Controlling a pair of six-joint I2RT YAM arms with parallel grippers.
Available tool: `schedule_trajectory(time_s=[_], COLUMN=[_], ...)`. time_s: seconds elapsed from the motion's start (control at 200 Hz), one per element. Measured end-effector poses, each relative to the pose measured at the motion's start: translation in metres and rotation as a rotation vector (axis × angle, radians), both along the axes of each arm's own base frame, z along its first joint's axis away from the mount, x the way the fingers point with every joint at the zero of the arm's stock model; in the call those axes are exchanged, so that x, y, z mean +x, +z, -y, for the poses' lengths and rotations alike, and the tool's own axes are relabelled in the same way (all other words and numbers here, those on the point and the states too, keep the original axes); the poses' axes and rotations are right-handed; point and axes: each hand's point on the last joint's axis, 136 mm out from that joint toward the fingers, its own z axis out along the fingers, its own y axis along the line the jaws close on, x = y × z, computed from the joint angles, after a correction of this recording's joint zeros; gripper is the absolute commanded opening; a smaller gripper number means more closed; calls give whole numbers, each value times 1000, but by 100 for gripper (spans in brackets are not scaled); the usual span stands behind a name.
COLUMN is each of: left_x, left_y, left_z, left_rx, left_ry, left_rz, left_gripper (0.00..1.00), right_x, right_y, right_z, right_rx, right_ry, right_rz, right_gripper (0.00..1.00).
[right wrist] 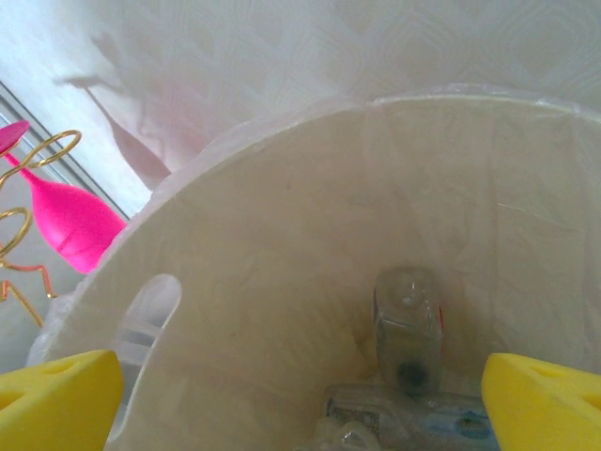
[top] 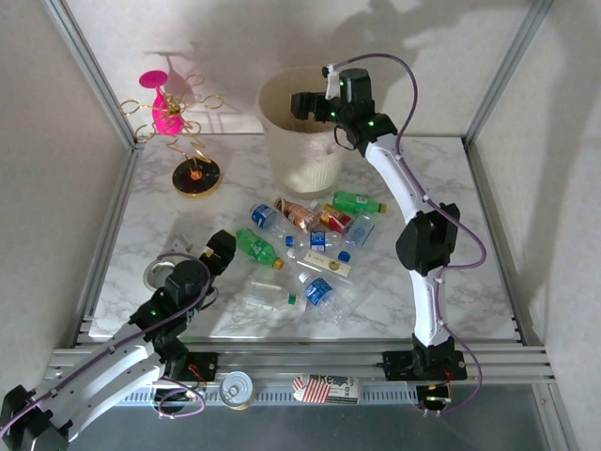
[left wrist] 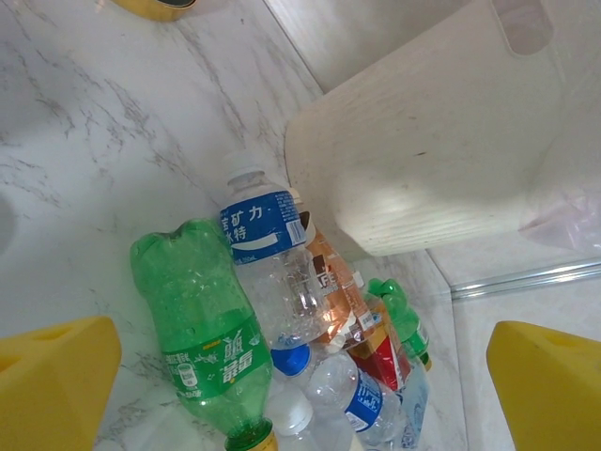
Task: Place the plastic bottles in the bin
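Several plastic bottles [top: 310,240] lie in a heap on the marble table in front of the bin [top: 305,164], a cream ribbed basket with a liner. My left gripper [top: 223,246] is open, well above the table beside a green bottle [top: 255,247]. In the left wrist view the green bottle [left wrist: 202,329] and a clear blue-labelled bottle [left wrist: 268,254] lie between the open yellow fingers of the left gripper [left wrist: 300,381], untouched. My right gripper [top: 302,103] hangs open over the bin's mouth. Below the right gripper [right wrist: 300,395], a clear bottle [right wrist: 408,329] rests among others inside the bin [right wrist: 282,254].
A pink-and-gold wire ornament stand [top: 174,108] and a black-and-gold disc [top: 195,176] stand at the back left. A silver tin can [top: 237,388] and a small box [top: 324,387] sit on the front rail. A round metal piece [top: 160,274] lies by the left arm.
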Motion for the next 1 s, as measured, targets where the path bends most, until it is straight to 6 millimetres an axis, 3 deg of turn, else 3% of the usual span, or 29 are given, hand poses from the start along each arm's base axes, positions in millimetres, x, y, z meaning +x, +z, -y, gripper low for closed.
schedule_trajectory(time_s=[0.12,0.305,0.411,0.546,0.871,0.997], left_x=[1,5,9,18,31,39], left_y=[-8,-32,-42,-46,-72,-79], left_z=[1,5,9,16,42,52], left_rx=[14,66,95,119,192,212], left_ry=[3,-1,-3,-3,-39,-43], left_rz=[-26,-105,-150,-190,-304,-337], left_gripper=[100,100,100,100,100,100], right_x=[-29,-92,-125,-156,-204,-217], right_y=[21,63,63,35,-82,-115], right_z=[10,35,52,74,111,120], right_rx=[-3,19,26,23,10,4], right_ry=[6,12,-5,-43,-135,-164], right_rz=[18,101,127,110,-79,-145], right_gripper=[99,99,99,99,99,99])
